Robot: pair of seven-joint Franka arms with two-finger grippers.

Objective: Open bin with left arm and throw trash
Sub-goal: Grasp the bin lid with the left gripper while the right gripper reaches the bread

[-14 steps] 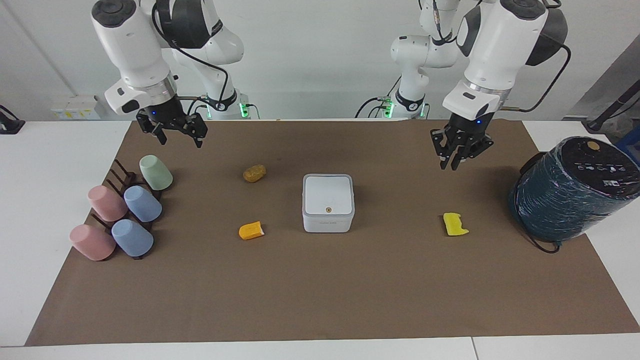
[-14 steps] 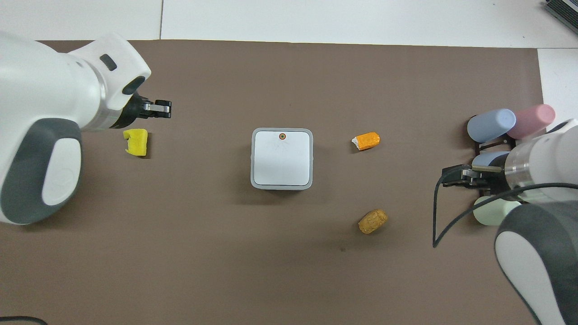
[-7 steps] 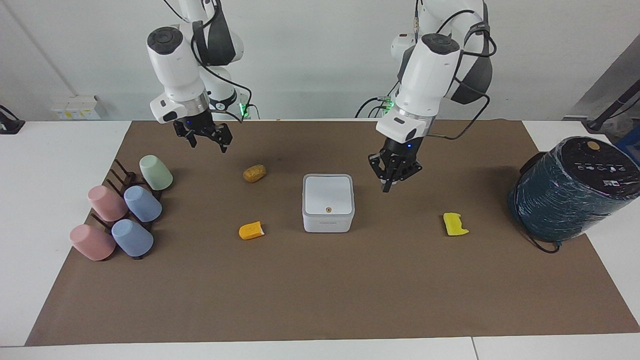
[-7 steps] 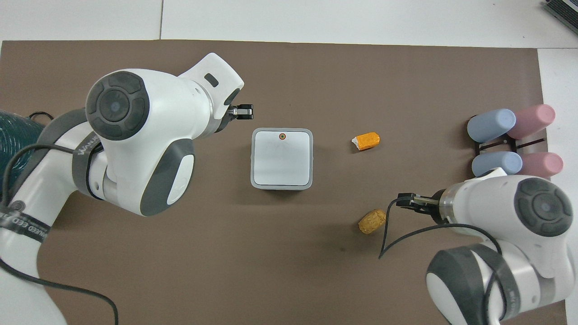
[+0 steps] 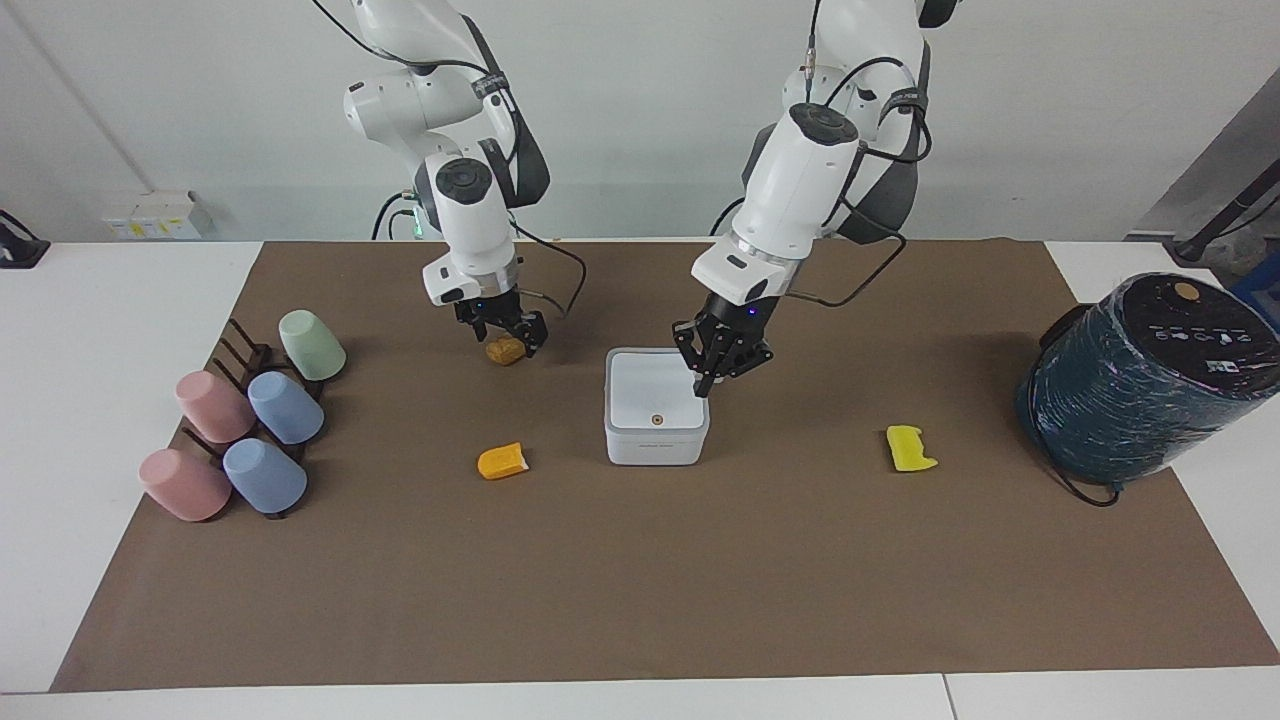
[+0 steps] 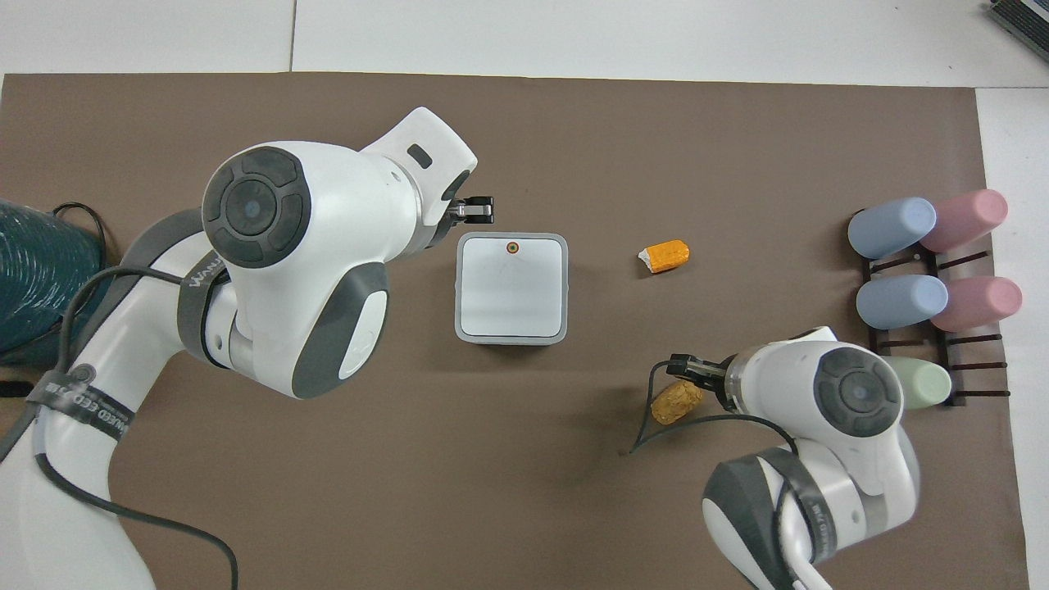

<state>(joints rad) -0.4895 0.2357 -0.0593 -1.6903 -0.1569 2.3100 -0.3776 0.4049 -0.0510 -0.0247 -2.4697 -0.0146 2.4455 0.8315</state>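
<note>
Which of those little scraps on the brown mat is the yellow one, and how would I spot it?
Start at the big dark teal cylinder at the left arm's end of the brown mat. Between it and the white bin lies the yellow scrap, alone, the only bright yellow, notched piece.

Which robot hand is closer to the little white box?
The left hand: it is shut, right over the white box's lid edge. The open right hand is at the brownish lump instead.

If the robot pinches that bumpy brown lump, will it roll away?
Maybe. The lump is a rounded oval, so a nudge could roll it. Its bumpy skin probably helps the right gripper grip. It looks small and likely light.
</note>
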